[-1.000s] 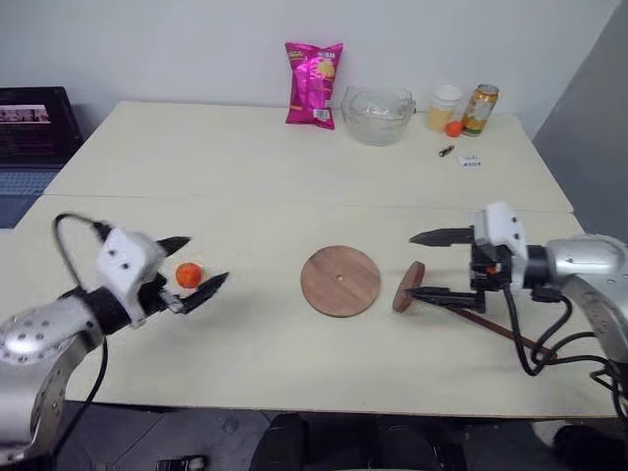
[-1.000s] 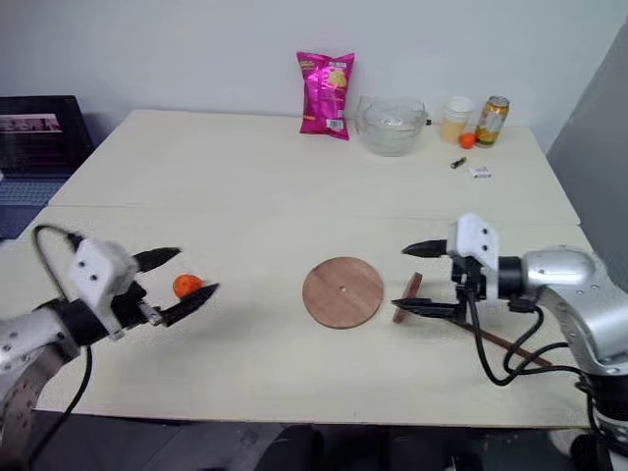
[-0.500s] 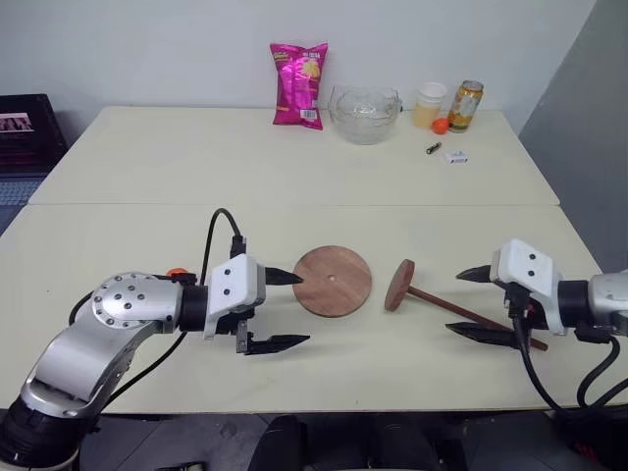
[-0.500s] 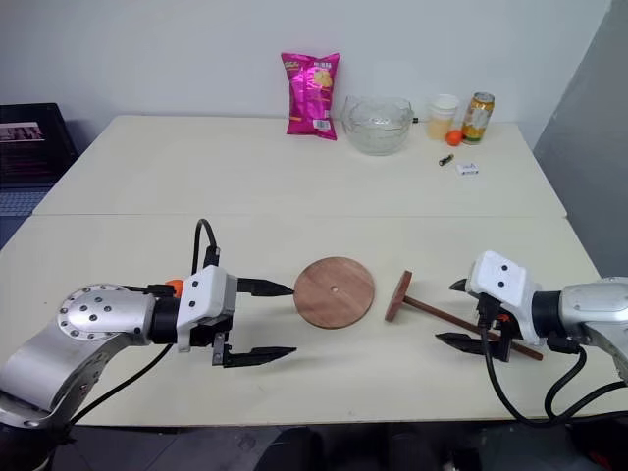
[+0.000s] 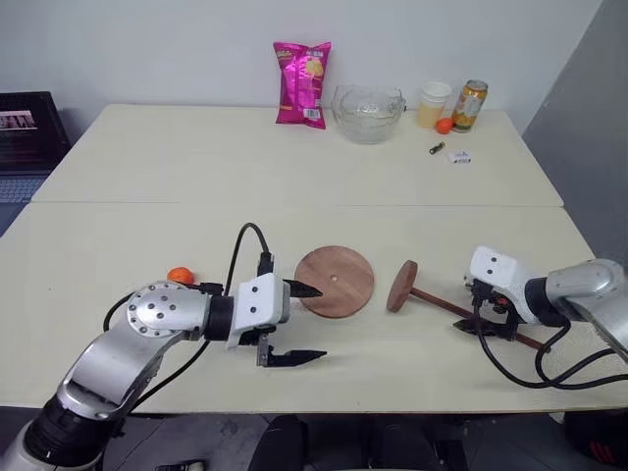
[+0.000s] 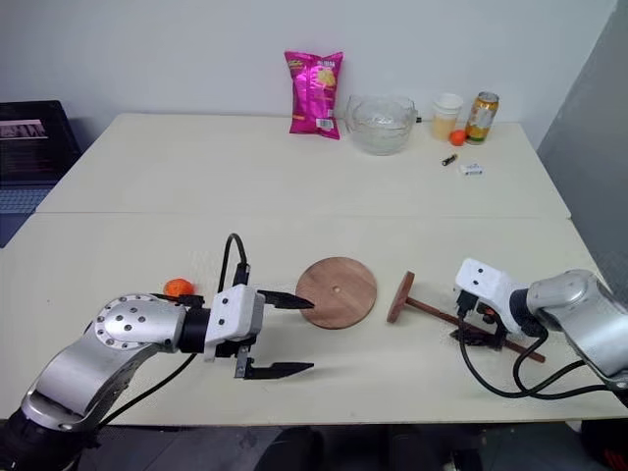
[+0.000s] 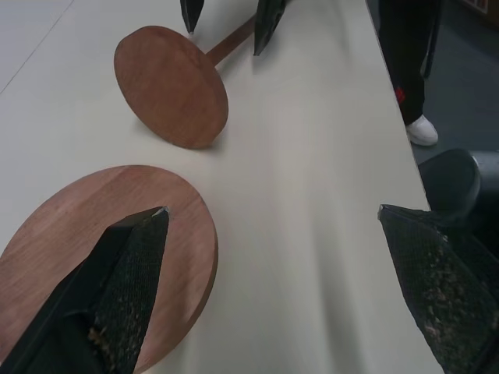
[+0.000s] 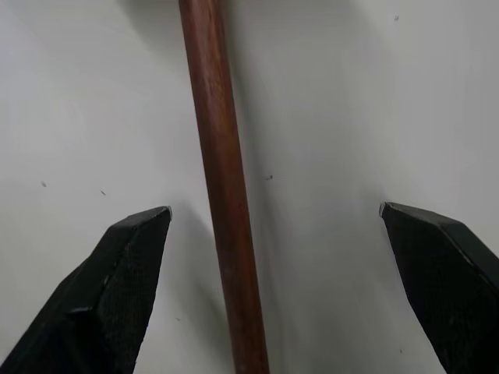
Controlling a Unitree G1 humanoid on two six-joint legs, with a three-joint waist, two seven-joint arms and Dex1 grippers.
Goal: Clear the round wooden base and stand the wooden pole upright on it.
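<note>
The right gripper (image 8: 273, 273) is open over the wooden pole (image 5: 461, 310), which lies flat at 3 o'clock from the round wooden base (image 5: 335, 281). The left gripper (image 5: 306, 324) is open, at the base's 8 o'clock edge.

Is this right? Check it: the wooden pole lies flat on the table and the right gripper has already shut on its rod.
Not quite. The wooden pole does lie on the table, but the right gripper is open: the right wrist view shows its fingers wide apart on either side of the rod, not touching it.
</note>
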